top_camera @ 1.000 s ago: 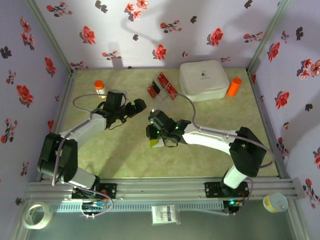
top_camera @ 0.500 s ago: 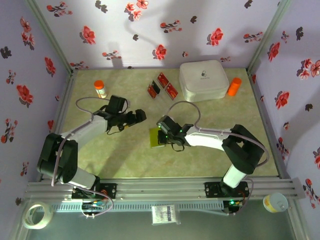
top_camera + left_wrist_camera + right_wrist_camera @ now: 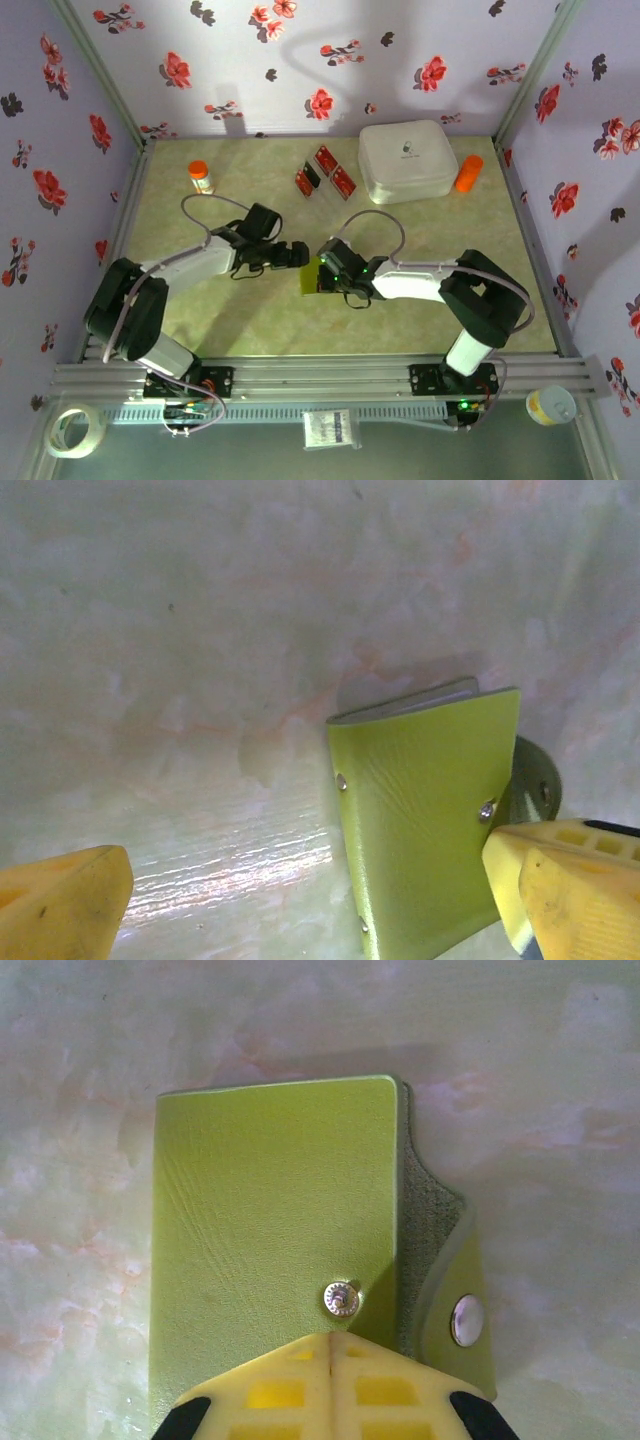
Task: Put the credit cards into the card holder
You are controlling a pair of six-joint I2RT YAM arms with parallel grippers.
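Since a second ago the card holder point(image 3: 270, 1210) has stayed where it was, and the right gripper point(image 3: 332, 1360) has gone from partly parted to fully closed on top of it. The left gripper point(image 3: 297, 255) has swung in from the left to sit just beside it.

The holder is at the middle of the table point(image 3: 250, 330), folded, olive-green face outward. The right wrist view shows one snap stud point(image 3: 342, 1299) near the fingertips and its flap point(image 3: 465, 1320) sticking out on one side. The right gripper's two yellow fingers meet over the holder's near edge, not pinching it. Whether the holder's far edge rests on the table or hangs above it cannot be told.

The left gripper's jaws are spread as wide as they go and hold nothing. One finger point(image 3: 60, 900) is well off to the side, and the other point(image 3: 570, 880) overlaps the holder's lower corner; contact there is unclear.

Bare tabletop lies in front of and to the left of the pair.

Three credit cards point(image 3: 323, 170) lie together toward the back. The white box point(image 3: 408, 160) is just to their right, with an orange cylinder point(image 3: 467, 173) beyond it. An orange-capped bottle point(image 3: 200, 177) stands near the back left, close to the flowered wall point(image 3: 60, 150).
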